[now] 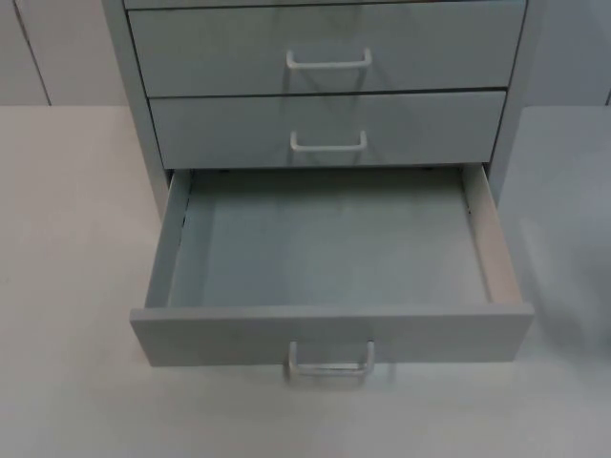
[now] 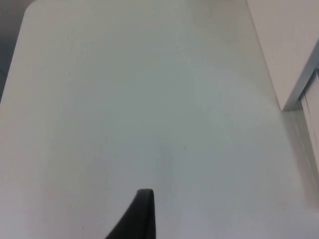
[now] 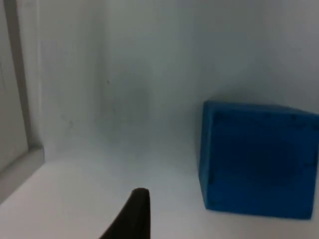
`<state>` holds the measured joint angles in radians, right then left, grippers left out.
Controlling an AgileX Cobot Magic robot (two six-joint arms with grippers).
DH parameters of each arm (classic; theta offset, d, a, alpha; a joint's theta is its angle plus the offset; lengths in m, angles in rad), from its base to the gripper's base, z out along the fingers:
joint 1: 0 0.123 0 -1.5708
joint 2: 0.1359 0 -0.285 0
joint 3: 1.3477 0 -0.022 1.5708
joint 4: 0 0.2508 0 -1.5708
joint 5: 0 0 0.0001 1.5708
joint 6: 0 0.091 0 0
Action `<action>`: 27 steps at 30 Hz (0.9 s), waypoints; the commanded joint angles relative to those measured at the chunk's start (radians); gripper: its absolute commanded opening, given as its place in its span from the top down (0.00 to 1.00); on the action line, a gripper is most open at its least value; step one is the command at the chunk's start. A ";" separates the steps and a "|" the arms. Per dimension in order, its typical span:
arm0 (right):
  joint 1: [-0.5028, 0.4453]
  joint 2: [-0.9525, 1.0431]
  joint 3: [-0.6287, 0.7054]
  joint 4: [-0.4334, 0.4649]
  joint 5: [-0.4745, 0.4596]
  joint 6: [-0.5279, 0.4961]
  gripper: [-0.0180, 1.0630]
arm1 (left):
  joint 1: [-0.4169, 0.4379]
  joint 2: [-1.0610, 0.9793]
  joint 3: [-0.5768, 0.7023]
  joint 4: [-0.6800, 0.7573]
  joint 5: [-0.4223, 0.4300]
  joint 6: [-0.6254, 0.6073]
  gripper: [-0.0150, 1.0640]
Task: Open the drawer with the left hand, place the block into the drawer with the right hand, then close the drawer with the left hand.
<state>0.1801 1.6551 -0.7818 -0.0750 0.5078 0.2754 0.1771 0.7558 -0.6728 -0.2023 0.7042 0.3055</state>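
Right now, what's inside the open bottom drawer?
Nothing: the bottom drawer shows a bare grey floor, though its front panel hides the strip just behind it. The blue block still sits on the white table, seen from the right wrist.

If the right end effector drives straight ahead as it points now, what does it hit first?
Probably bare table, then the grey wall. The blue block sits off to one side of the right end effector's fingertip, so it likely passes it; depth is unclear.
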 commanded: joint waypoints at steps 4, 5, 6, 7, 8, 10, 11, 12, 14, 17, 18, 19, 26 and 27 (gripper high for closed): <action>0.004 0.078 -0.005 -0.006 -0.096 0.016 0.10 | 0.004 -0.005 0.002 -0.001 -0.014 0.004 0.01; 0.004 0.108 -0.005 -0.007 -0.117 0.023 0.10 | 0.004 -0.005 0.002 -0.001 -0.014 0.004 0.01; 0.004 0.108 -0.005 -0.007 -0.117 0.023 0.10 | 0.004 -0.005 0.002 -0.001 -0.014 0.004 0.01; 0.004 0.124 -0.005 -0.007 -0.131 0.023 0.10 | 0.004 -0.005 0.002 -0.001 -0.014 0.004 0.01; 0.004 0.142 -0.005 -0.007 -0.140 0.029 0.10 | 0.004 -0.005 0.002 -0.001 -0.014 0.004 0.01; 0.004 0.174 -0.005 -0.007 -0.151 0.031 0.13 | 0.004 -0.005 0.002 -0.001 -0.014 0.004 0.01; 0.004 0.186 -0.005 -0.007 -0.155 0.031 0.16 | 0.004 -0.005 0.002 -0.001 -0.014 0.004 0.01; 0.004 0.186 -0.005 -0.007 -0.155 0.031 0.16 | 0.004 -0.005 0.002 -0.001 -0.014 0.004 0.01; 0.004 0.199 -0.005 -0.007 -0.155 0.031 0.22 | 0.004 -0.005 0.002 -0.001 -0.017 0.004 0.01; 0.004 0.201 -0.005 -0.007 -0.157 0.031 0.36 | 0.004 -0.005 0.002 -0.001 -0.019 0.004 0.01; 0.004 0.201 -0.005 -0.007 -0.157 0.031 0.36 | 0.004 -0.005 0.002 -0.001 -0.019 0.004 0.01; 0.004 0.201 -0.005 -0.007 -0.157 0.031 0.43 | 0.004 -0.005 0.002 -0.001 -0.019 0.004 0.01; 0.004 0.193 -0.005 -0.032 -0.130 0.029 0.99 | 0.004 -0.005 0.002 -0.003 -0.018 0.004 0.01; 0.004 0.179 -0.005 -0.036 -0.123 0.029 0.98 | 0.004 -0.005 0.002 -0.003 -0.018 0.004 0.01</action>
<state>0.1801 1.8543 -0.7856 -0.0957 0.3652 0.3072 0.1771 0.7558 -0.6728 -0.2023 0.6960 0.3076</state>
